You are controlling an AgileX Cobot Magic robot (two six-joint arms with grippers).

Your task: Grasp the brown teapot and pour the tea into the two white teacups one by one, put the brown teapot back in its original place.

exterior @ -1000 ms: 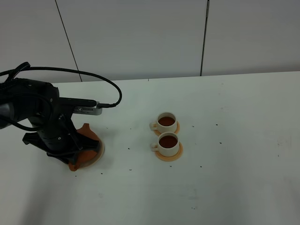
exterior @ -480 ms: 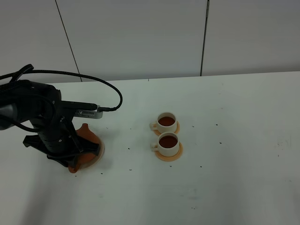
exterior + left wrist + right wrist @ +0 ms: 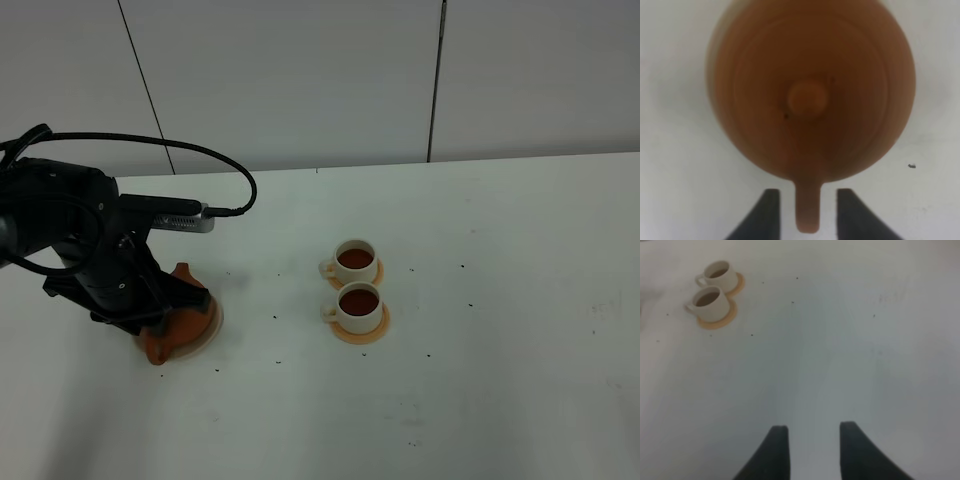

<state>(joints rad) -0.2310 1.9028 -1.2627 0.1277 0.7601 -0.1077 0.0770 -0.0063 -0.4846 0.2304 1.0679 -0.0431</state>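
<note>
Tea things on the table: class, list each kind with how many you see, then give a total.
Teapot: 1
Teacups: 2
Coasters: 2
Plate: 1
Total: 6

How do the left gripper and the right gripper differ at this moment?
The left gripper has its jaws straddling the brown teapot's handle, with gaps on both sides; the right gripper has nothing between its jaws. The left one hangs directly over the brown teapot; the right one sits over bare table, away from the two white teacups. Both are open.
</note>
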